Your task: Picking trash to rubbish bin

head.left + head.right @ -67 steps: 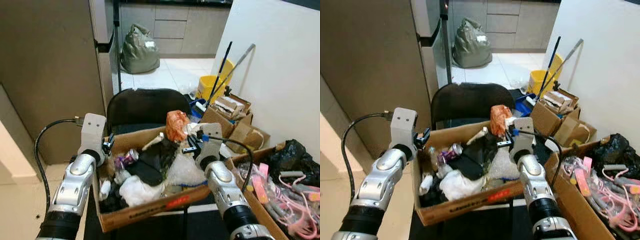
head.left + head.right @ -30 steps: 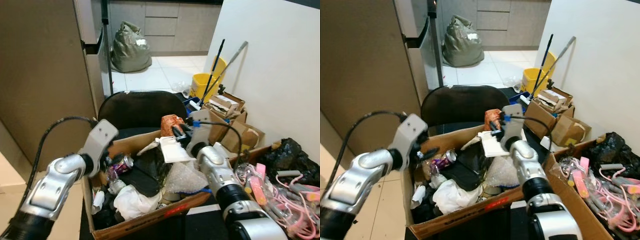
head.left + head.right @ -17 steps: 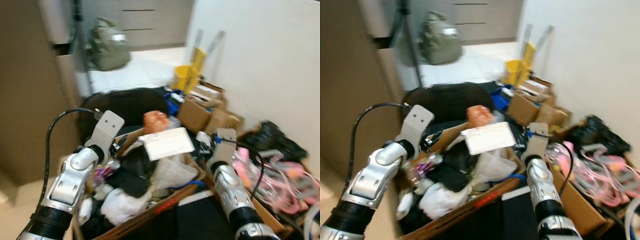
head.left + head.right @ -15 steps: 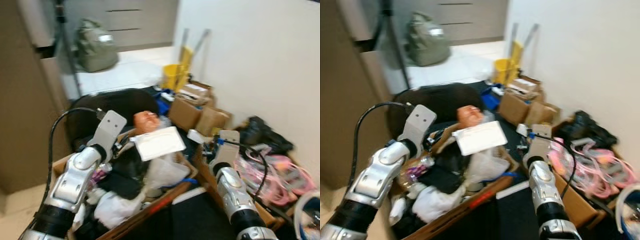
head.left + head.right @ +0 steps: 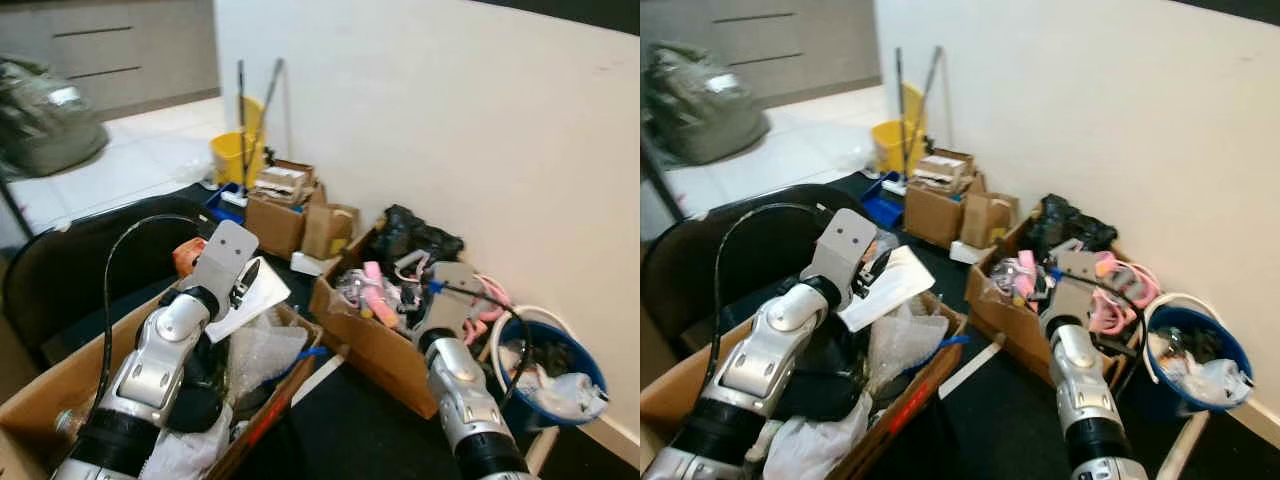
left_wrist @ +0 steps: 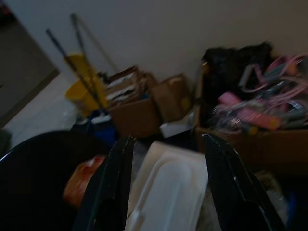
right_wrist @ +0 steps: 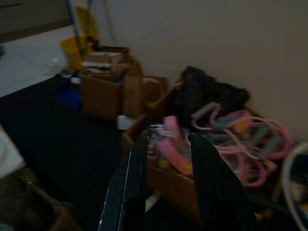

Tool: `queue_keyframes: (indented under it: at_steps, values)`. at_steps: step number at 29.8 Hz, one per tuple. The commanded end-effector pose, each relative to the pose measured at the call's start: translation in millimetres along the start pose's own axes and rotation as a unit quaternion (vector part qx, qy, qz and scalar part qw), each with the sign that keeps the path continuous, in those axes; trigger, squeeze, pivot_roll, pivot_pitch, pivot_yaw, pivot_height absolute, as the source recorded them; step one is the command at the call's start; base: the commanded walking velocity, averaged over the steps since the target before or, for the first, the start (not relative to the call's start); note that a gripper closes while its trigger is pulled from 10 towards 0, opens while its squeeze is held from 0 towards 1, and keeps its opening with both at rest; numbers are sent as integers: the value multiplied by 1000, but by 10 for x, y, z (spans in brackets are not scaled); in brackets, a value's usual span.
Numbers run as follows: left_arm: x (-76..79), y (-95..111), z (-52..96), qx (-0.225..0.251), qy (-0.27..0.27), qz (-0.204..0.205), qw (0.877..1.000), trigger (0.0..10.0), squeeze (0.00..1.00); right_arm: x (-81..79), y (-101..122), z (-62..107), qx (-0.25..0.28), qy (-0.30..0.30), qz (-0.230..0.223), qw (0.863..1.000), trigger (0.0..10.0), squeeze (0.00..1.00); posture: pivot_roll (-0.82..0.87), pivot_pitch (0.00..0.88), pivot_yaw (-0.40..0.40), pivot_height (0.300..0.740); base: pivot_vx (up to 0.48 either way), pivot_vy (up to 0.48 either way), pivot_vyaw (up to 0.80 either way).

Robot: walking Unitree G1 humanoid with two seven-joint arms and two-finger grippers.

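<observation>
A cardboard box (image 5: 45,385) heaped with trash sits low on my left. On its far right corner rests a flat white tray (image 5: 262,292), tilted. My left gripper (image 5: 250,278) is right over it. In the left wrist view its fingers (image 6: 115,178) stand spread, and the tray (image 6: 168,187) shows between them. My right gripper (image 5: 420,292) is open and empty above a second box (image 5: 375,350) of pink odds and ends. The blue rubbish bin (image 5: 1236,362), with trash inside, stands against the wall at the far right.
A black chair (image 5: 60,270) stands behind the trash box. Small cardboard boxes (image 5: 285,215), a yellow mop bucket (image 5: 232,155) and a black bag (image 5: 415,232) line the white wall. A grey sack (image 5: 45,120) lies far left. A dark mat (image 5: 350,430) lies in front.
The whole view has swung right, bringing the blue bin into full sight. The white tray, up by my right gripper a second ago, now lies at my left gripper.
</observation>
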State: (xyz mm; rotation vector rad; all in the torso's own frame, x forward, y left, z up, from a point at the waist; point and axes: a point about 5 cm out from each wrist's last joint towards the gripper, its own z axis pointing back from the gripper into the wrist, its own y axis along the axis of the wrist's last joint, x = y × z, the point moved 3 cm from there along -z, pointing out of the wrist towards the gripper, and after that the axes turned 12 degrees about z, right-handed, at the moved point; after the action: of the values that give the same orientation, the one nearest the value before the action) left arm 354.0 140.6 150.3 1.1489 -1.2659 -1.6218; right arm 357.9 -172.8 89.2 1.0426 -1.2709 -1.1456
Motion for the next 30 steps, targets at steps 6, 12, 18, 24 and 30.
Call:
queue_keyframes:
  at_steps: [6,12,18,24,30]
  values:
    - [35,-33,-20,3,3,-1,1000,10000,0,74,-44,39,-15,-14,7,1000,10000,0,-28,37,-42,740,0,0,-800]
    - [64,-22,-24,11,0,7,1000,10000,0,134,-54,52,-18,-26,13,999,10000,0,-34,40,-40,740,0,0,-800]
    - [20,-116,-30,-14,21,9,1000,10000,0,145,-66,77,-21,-28,16,999,10000,0,-40,42,-41,740,0,0,-800]
    - [-168,-194,-11,-28,74,33,996,10000,0,88,-107,119,-27,-22,15,999,10000,0,-32,47,-51,740,0,0,-800]
    - [-294,-255,33,-35,114,55,991,10000,0,49,-119,126,-31,-19,10,999,10000,0,-29,52,-50,740,0,0,-800]
